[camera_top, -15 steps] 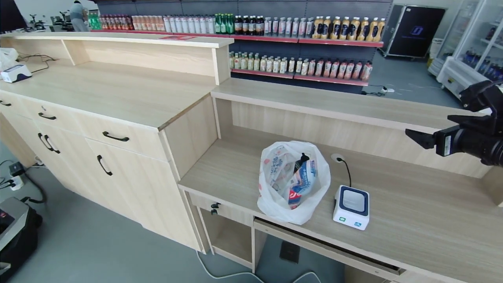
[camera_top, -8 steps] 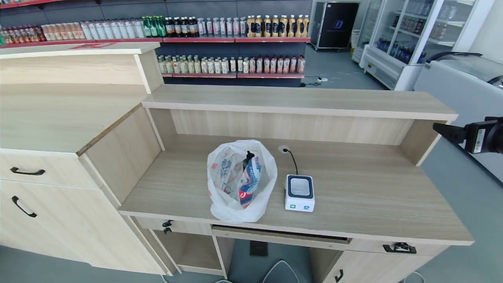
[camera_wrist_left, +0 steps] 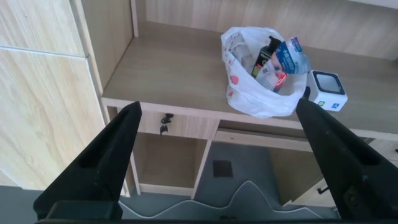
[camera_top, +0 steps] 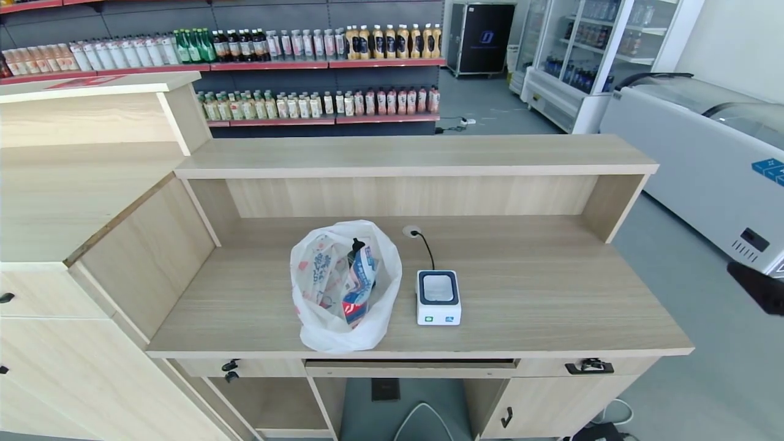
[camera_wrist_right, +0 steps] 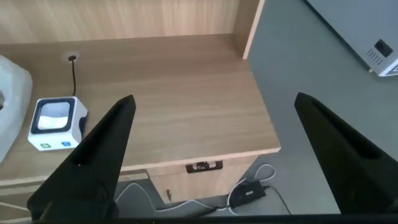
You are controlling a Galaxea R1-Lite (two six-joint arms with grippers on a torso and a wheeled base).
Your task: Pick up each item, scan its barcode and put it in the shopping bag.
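Note:
A white plastic shopping bag [camera_top: 346, 288] stands open on the lower wooden counter [camera_top: 539, 294]. Inside it are a dark bottle [camera_top: 355, 250] and a blue and white packet [camera_top: 362, 278]. Just right of the bag sits a white barcode scanner [camera_top: 438, 296] with a dark window. My left gripper [camera_wrist_left: 219, 106] is open and holds nothing, below and in front of the counter's front edge, with the bag [camera_wrist_left: 261, 68] ahead of it. My right gripper [camera_wrist_right: 214, 98] is also open and holds nothing, off the counter's right end. One of its fingers [camera_top: 756, 286] shows at the right edge.
A raised ledge [camera_top: 416, 156] runs along the counter's back, and a taller counter [camera_top: 73, 184] walls its left side. The scanner's cable [camera_top: 424, 248] runs to a hole behind it. Drawers [camera_top: 588, 366] sit under the front edge. A chest freezer [camera_top: 704, 159] stands to the right.
The head camera has turned, so the lower counter now sits centred in its view. The right gripper shows lower at the right edge, beside the counter's end.

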